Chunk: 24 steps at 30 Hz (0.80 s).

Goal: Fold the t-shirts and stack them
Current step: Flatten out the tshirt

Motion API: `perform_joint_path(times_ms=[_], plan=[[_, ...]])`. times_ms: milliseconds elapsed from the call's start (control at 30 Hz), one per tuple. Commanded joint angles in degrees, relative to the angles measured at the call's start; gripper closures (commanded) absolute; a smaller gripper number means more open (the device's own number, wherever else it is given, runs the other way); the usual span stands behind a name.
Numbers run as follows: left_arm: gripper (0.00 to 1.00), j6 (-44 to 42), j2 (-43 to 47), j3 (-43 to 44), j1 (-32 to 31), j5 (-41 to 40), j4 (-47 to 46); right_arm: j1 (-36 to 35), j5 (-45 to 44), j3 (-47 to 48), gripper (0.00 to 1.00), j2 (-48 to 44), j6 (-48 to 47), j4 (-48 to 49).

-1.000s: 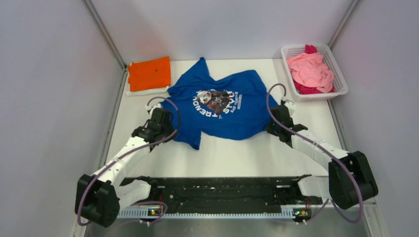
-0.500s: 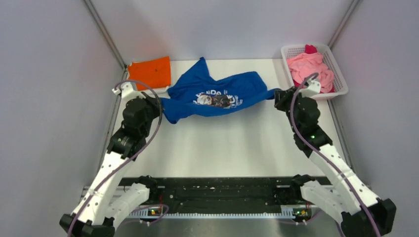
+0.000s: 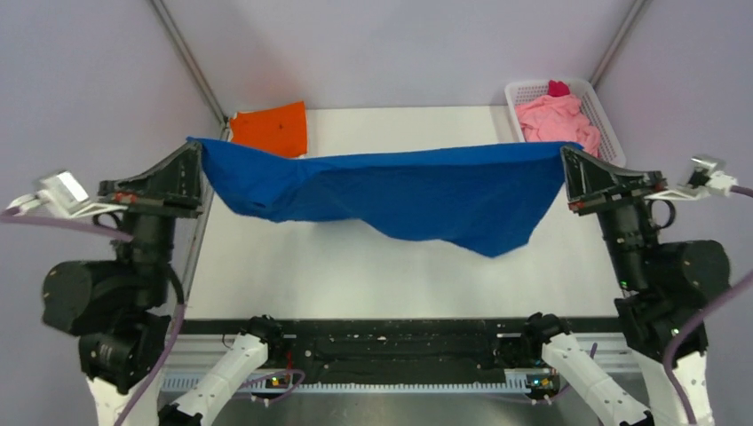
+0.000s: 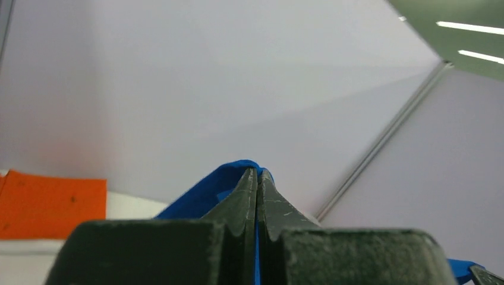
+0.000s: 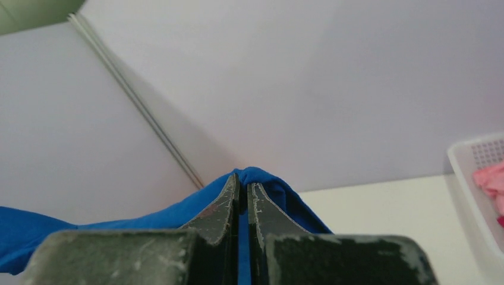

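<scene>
White tabletop (image 3: 400,284) within pale grey walls (image 3: 89,89). Blue t-shirt (image 3: 417,191) hangs stretched above it, its ends clenched in the left gripper (image 3: 197,149) and right gripper (image 3: 566,154). Orange t-shirt (image 3: 271,130) lies far-left; pink t-shirts (image 3: 550,120) fill the far-right basket (image 3: 613,133).

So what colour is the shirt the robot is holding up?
Blue. The t-shirt shows best in the top external view, stretched wide.
</scene>
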<state>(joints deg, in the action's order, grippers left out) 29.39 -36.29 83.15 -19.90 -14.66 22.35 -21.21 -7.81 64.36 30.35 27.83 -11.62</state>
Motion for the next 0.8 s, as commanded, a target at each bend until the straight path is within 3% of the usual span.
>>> perform_joint_path(times_ms=[0, 200, 433, 567, 767], plan=[[1.0, -3.2, -1.0, 9.6, 0.0, 8.0, 1.2, -0.3, 7.2, 9.2, 1.0, -0.7, -0.8, -7.6], [1.0, -5.5, -3.5, 19.8, 0.0, 9.0, 3.0, -0.4, 13.5, 16.4, 1.0, -2.6, -0.8, -9.5], [1.0, -7.8, -8.3, 23.9, 0.0, 7.6, 3.8, -0.3, 10.9, 17.6, 1.0, -2.1, -1.5, -10.8], [1.0, -8.7, -12.0, 20.9, 0.0, 3.6, 2.2, -0.4, 3.2, 14.9, 1.0, -0.9, -3.6, -10.0], [1.0, -11.9, -20.3, 13.0, 0.0, -10.6, -1.9, -0.3, -12.6, 6.6, 1.0, 5.8, -7.0, -6.5]])
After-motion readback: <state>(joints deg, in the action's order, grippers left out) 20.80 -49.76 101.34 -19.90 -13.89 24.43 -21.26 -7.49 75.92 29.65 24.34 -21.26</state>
